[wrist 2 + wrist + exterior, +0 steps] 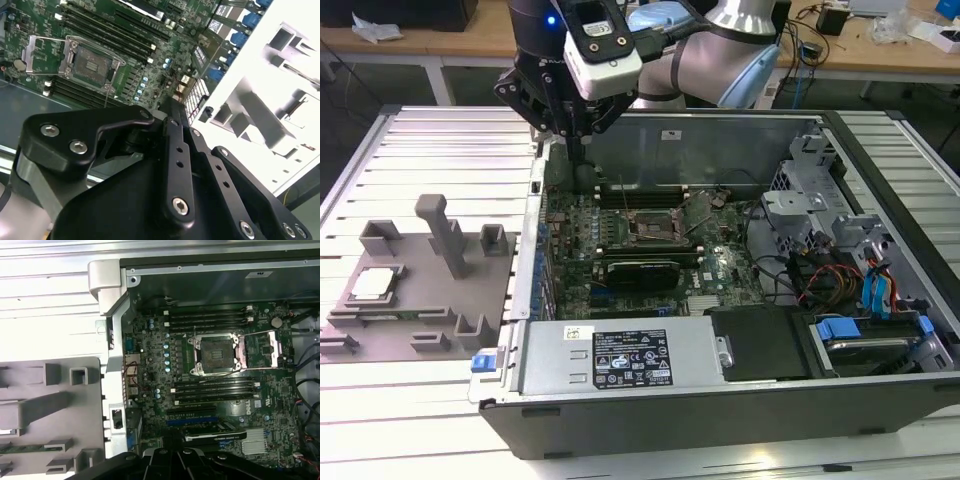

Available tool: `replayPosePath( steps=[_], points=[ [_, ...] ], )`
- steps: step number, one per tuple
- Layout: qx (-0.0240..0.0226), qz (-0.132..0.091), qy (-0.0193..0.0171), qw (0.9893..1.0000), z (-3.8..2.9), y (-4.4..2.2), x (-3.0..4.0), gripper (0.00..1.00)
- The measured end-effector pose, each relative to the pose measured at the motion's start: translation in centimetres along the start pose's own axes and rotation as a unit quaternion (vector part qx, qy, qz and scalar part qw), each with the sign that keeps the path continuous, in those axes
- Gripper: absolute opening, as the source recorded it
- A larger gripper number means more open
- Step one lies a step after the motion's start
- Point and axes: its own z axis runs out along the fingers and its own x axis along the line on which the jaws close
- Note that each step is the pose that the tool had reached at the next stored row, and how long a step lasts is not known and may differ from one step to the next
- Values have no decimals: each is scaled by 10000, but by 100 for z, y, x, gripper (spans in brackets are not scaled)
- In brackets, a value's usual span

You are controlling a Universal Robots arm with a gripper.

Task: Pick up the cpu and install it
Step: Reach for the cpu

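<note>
Gripper [578,150]: jaws together, nothing between them, hanging above the far-left corner of the computer case [720,405] on the exterior view's left.
Cpu [372,284]: flat on the grey tray [420,268], left of the case, well apart from the gripper.
Motherboard socket [650,228]: frame raised.
</note>
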Motion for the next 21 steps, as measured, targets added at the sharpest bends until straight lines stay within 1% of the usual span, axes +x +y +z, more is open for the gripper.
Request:
replayPosePath(
  steps=[4, 6, 13, 15, 21],
  points=[
    [0, -1, 0, 10000, -2, -5, 69, 11],
    [0, -1, 0, 10000, -3, -9, 119, 11],
    [0, 0, 0, 10000, -5, -15, 208, 11],
    [0, 0, 0, 10000, -7, -18, 249, 11],
    [0, 0, 0, 10000, -9, -25, 336, 11]
  ],
)
